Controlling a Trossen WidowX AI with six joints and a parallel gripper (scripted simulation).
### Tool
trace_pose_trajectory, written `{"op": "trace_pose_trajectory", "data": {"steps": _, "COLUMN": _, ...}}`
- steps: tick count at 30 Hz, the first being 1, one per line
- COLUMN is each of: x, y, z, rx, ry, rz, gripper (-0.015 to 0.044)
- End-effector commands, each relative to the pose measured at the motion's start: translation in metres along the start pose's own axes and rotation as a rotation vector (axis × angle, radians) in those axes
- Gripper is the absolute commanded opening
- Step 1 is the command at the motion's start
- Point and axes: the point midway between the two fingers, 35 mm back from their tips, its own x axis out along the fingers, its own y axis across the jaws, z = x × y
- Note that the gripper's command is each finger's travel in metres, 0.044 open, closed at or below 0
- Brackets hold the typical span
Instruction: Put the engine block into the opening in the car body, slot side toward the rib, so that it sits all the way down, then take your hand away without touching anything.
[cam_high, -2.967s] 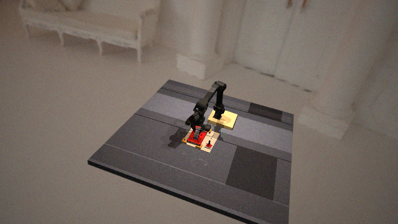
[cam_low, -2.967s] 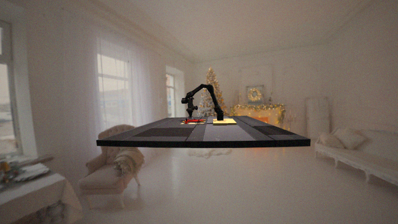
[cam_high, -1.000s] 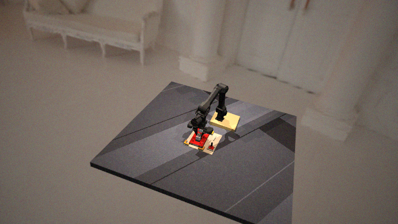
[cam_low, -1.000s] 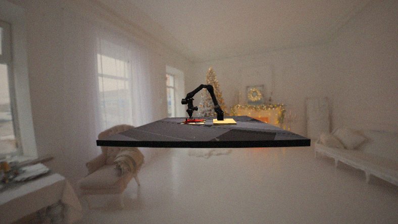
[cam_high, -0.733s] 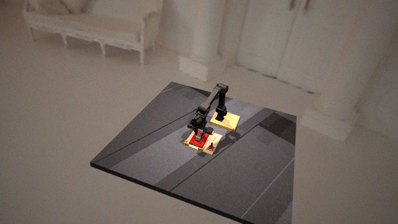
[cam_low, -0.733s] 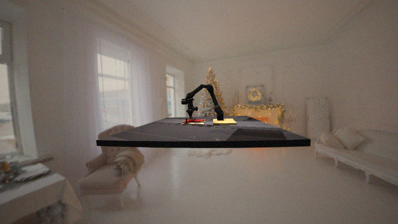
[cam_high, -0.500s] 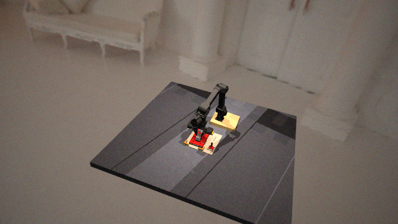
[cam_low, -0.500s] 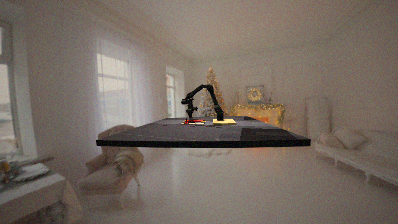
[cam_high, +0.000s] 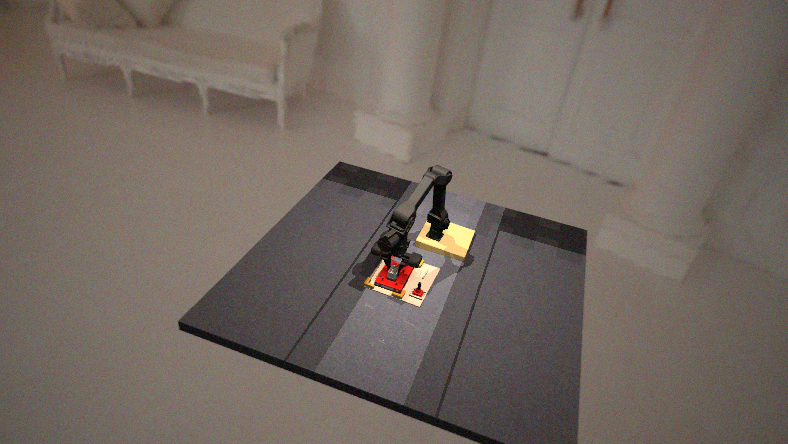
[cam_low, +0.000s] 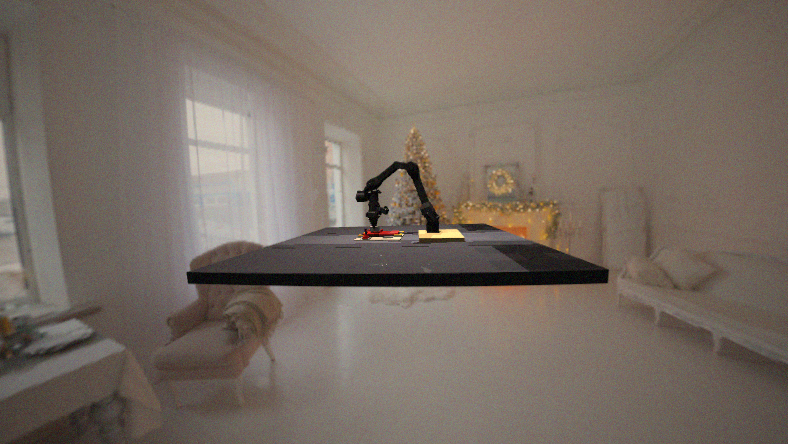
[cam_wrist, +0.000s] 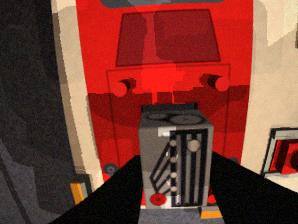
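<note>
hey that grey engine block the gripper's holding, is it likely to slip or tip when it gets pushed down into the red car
The engine block looks rigid and boxy, so it probably won't flex. The gripper clamps its flat sides, so slipping seems unlikely. Its squat shape should resist tipping over the car body, though it might jam if tilted.

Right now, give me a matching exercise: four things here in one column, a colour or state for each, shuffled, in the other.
Things:
1. engine block
2. car body
3. gripper
4. arm's base plate

Descriptions:
A. pale yellow
B. shut on a part
C. red
D. grey, held between the fingers

Pairs: 1-D, 2-C, 3-B, 4-A
</note>
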Motion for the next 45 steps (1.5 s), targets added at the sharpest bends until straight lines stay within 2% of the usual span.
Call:
{"op": "trace_pose_trajectory", "data": {"steps": 1, "x": 0.0015, "y": -0.0001, "z": -0.0004, "rx": 0.003, "ry": 0.001, "rz": -0.001, "gripper": 0.0158}}
{"op": "trace_pose_trajectory", "data": {"steps": 43, "x": 0.0107, "y": -0.0001, "z": -0.0004, "rx": 0.003, "ry": 0.001, "rz": -0.001, "gripper": 0.0158}}
{"op": "trace_pose_trajectory", "data": {"steps": 45, "x": 0.0094, "y": 0.0000, "z": 0.0000, "rx": -0.001, "ry": 0.000, "rz": 0.000, "gripper": 0.0210}}
